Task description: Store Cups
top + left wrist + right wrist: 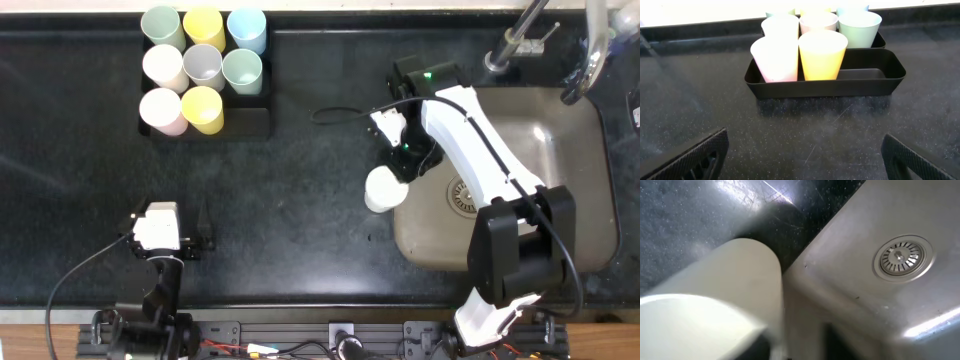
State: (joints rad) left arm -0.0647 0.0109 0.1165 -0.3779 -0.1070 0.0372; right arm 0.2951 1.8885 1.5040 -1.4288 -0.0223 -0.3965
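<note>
A black tray (250, 120) at the counter's back left holds several pastel cups, among them a pink cup (774, 57) and a yellow cup (822, 52) in the near row. The near right slot of the tray (867, 75) is bare. My right gripper (396, 178) is shut on a cream cup (382, 190), standing upright on the counter beside the sink's left rim; in the right wrist view the cream cup (725, 295) is very close. My left gripper (168, 222) stands open and empty at the front left of the counter, facing the tray, with both fingers (690, 157) spread wide.
The steel sink (560, 130) with its drain (900, 257) takes up the right side, and a faucet (520, 35) stands behind it. Dark counter (300, 230) stretches between the tray and the sink. A cable (345, 112) loops from the right arm.
</note>
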